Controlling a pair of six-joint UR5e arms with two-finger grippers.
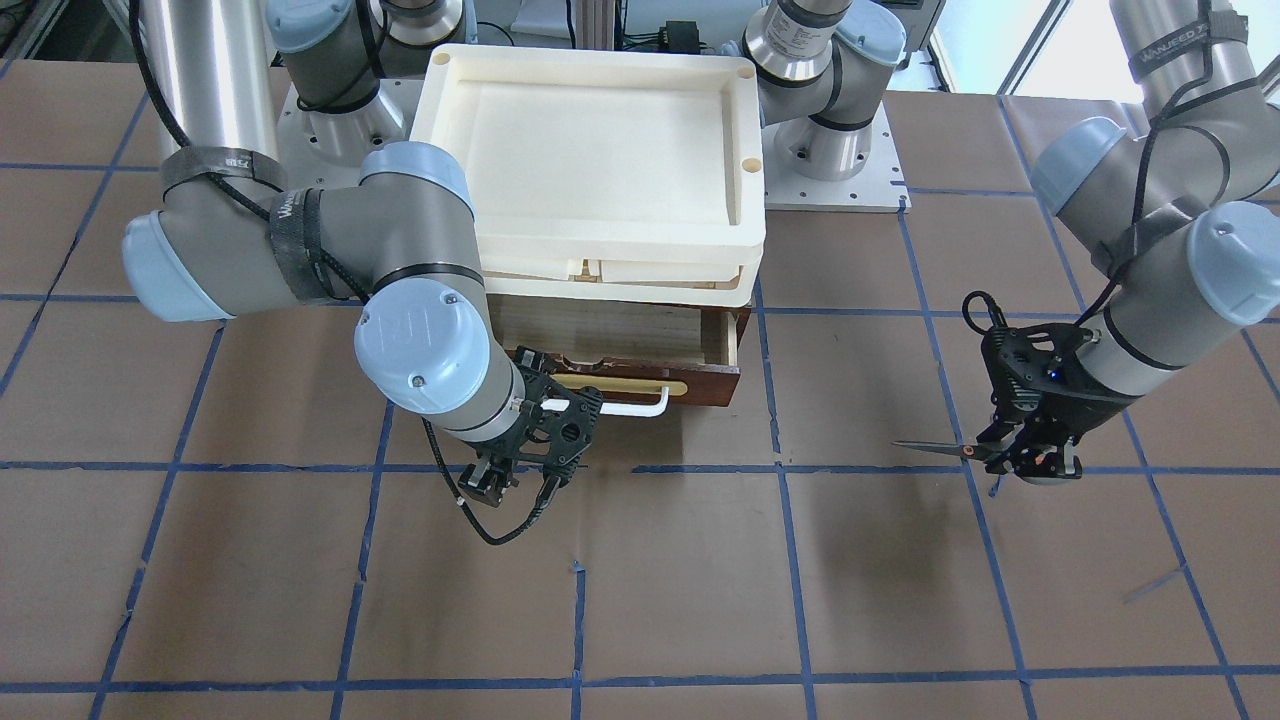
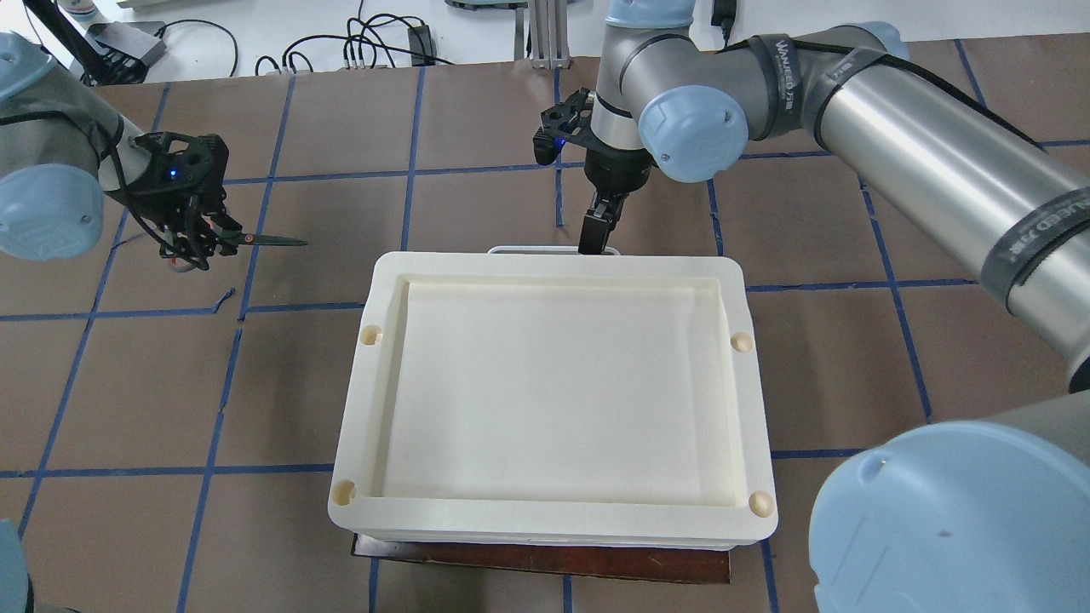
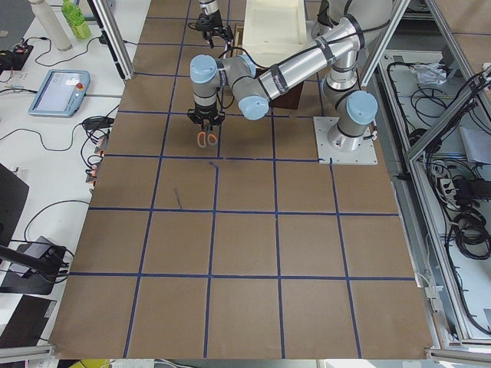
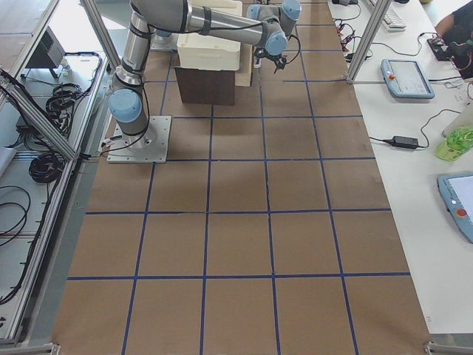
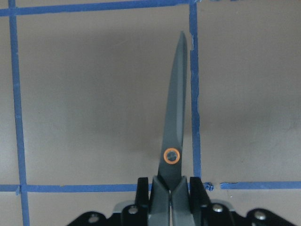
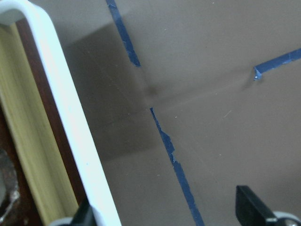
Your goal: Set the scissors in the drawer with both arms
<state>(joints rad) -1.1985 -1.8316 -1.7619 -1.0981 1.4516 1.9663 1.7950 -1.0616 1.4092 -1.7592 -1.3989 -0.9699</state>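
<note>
Fingers [image 5: 197,187] of the left gripper [image 2: 209,243] are clamped on the scissors [image 5: 176,117] just behind the orange-ringed pivot, one on each side of the grey shanks. The blades are closed together and lie level above the table [image 1: 700,600], casting a soft shadow on it, with the tip pointing toward the drawer side. The scissors are over the robot's left part of the table, well apart from the drawer [image 1: 715,385]. In the left side view the orange loops show just under the near arm's gripper.

The drawer stands part-way open beneath a stack of cream trays [image 2: 553,266], and its pale inside shows in the front-facing view. The right gripper [image 2: 599,234] is at the drawer front, its fingers [image 6: 249,209] spread apart. The white handle [image 6: 66,117] runs just beside one finger, on its inner side, with the brass plate [image 6: 28,141] behind it. Whether that finger touches the bar I cannot tell. The other finger is clear of the handle, over bare table crossed by blue tape [image 6: 171,155].
</note>
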